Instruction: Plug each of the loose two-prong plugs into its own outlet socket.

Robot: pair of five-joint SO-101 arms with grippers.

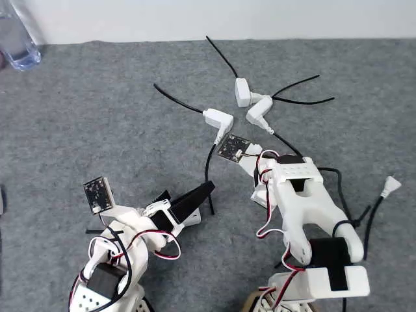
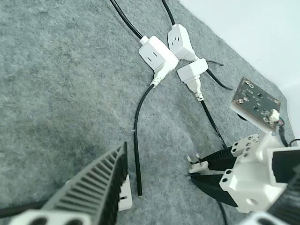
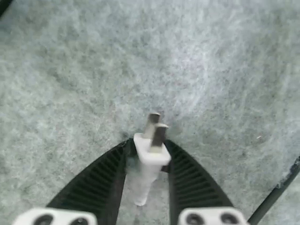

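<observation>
**A:** What is the biggest thing here?

**B:** The grey felt mat [image 1: 97,117], which runs back to a white wall [image 1: 195,19]. A clear bottle [image 1: 16,45] stands in the far corner. I judge the felt soft and a little grippy, so things should drag on it rather than skate.

**A:** And the arms?

**B:** The right gripper [image 3: 147,143] is clamped on a white plug [image 3: 149,157], low over the felt, with its jaws pressed against the 2 sides of the body. The left gripper [image 1: 198,205] hovers well above the felt, beside a black cable [image 2: 136,136]. It is wide open.

**A:** Where does the plug go?

**B:** Ahead of it, near but apart, lie the nearer socket [image 2: 157,54] and the farther socket [image 2: 180,41], both with their slots showing. A third cord end [image 2: 192,70] lies just beside them with its face hidden.

**A:** How will the plug handle?

**B:** It is probably light, hard and smooth, so it could twist in the jaws if the push is off-line. The body just behind the 2 prongs [image 3: 157,126] looks like the right place to hold it. The sockets are loose and would likely slide back unless braced.

**A:** Anything smaller?

**B:** A small white cord end [image 1: 390,186] lies well apart, beyond the right arm. It may be another plug, but it is too small to tell.
</observation>
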